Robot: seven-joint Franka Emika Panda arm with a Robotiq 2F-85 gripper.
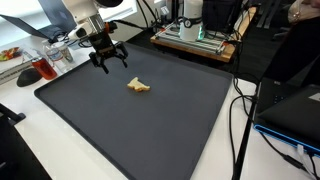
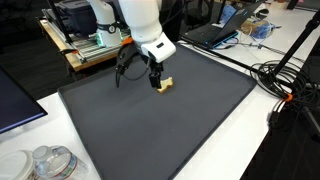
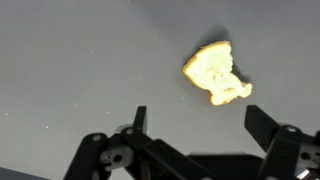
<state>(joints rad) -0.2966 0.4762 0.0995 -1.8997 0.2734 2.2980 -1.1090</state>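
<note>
A small yellowish-tan crumpled object (image 1: 138, 86) lies on the dark grey mat (image 1: 150, 120); it also shows in an exterior view (image 2: 166, 86) and in the wrist view (image 3: 218, 73). My gripper (image 1: 108, 63) hangs open and empty above the mat, a short way from the object. In an exterior view (image 2: 141, 76) the gripper is just beside the object. In the wrist view the two black fingers (image 3: 196, 118) stand wide apart, with the object beyond them and only slightly right of the middle of the gap.
A wooden platform with equipment (image 1: 195, 38) stands behind the mat. A red object and glassware (image 1: 40, 68) sit past the mat's far corner. Black cables (image 1: 240, 110) run along the mat's edge. A laptop (image 2: 222, 30) and cables (image 2: 285, 80) lie beside the mat. Clear containers (image 2: 45, 162) stand near the front.
</note>
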